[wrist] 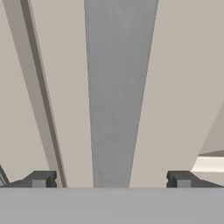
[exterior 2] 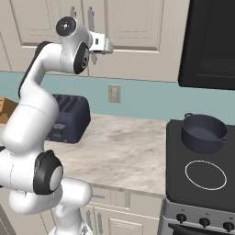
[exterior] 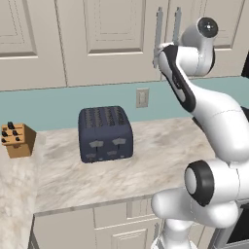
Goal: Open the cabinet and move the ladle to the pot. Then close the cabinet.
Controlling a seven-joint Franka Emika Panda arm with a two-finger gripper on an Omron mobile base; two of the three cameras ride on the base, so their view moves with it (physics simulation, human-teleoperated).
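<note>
Spread gripper (wrist: pixel 111 179) fingers (wrist: pixel 41 179) straddling silver bar handle (wrist: pixel 118 96), beige recessed-panel cabinet (exterior: pixel 116 39) closed

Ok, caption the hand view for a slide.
Open hand straddling the cabinet's silver bar handle, fingertips on either side, door shut.

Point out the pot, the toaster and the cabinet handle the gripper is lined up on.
pot (exterior 2: pixel 203 133), right base view, front wall below the rim.
toaster (exterior: pixel 105 133), left base view, front face.
cabinet handle (wrist: pixel 118 96), hand view, middle of the silver bar.
</note>
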